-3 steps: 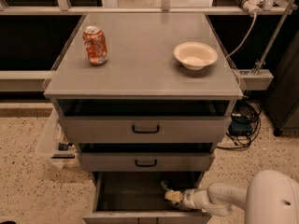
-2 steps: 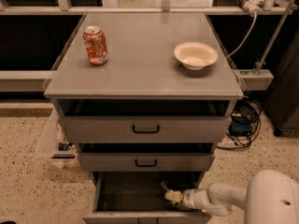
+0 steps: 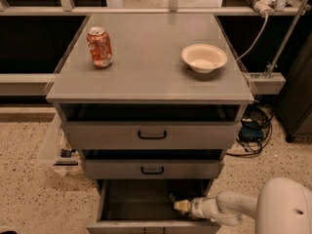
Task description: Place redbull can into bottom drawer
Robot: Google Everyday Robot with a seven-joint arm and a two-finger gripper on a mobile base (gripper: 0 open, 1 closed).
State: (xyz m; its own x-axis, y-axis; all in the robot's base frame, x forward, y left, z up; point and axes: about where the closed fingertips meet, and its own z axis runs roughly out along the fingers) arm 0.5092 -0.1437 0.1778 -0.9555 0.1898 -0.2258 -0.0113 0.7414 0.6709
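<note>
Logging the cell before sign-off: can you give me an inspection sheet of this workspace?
Surface: grey cabinet top, flat.
Job's things: bottom drawer open; redbull can cannot be made out.
Clutter: orange soda can upright at left, white bowl at right.
Grippers: gripper inside the bottom drawer, right side.
Cables: tangle of cables on the floor right of the cabinet.
Surroundings: speckled floor; plastic bin at left.
</note>
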